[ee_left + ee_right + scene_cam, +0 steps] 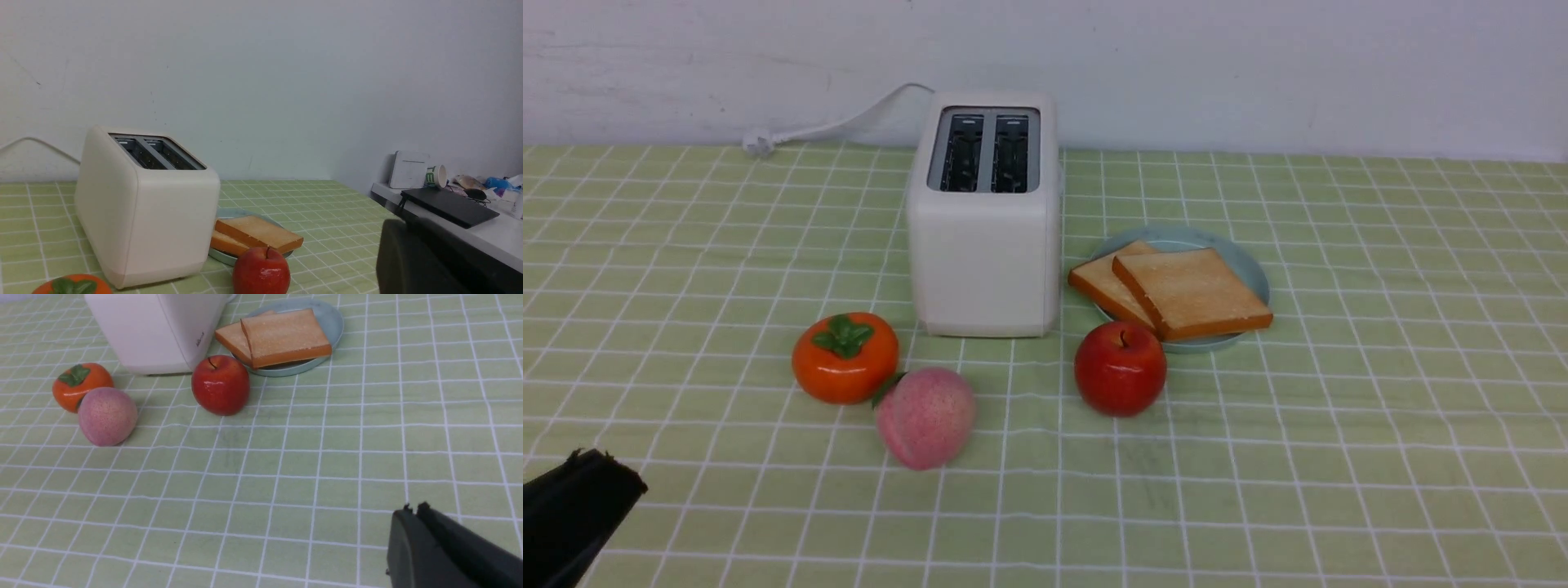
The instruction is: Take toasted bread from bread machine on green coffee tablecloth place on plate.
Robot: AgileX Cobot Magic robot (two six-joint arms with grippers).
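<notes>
The white bread machine [984, 220] stands at the back middle of the green coffee tablecloth [1339, 408], and both of its dark slots show empty. To its right, two slices of toasted bread [1192, 292] lie overlapping on the pale blue-green plate [1246, 263]; the upper slice rests on the lower slice [1098, 282]. My left gripper [588, 457] is shut and empty, raised at the front left corner, far from the toaster [143, 204]. My right gripper [413, 507] is shut with nothing in it, over bare cloth well in front of the plate [333, 322]. It is out of the front view.
An orange persimmon [845, 357] and a pink peach [925, 416] sit in front of the toaster on the left. A red apple [1120, 367] sits just in front of the plate. The white power cord [849, 122] runs along the wall. A side desk with a laptop [449, 202] stands beyond the table's right edge.
</notes>
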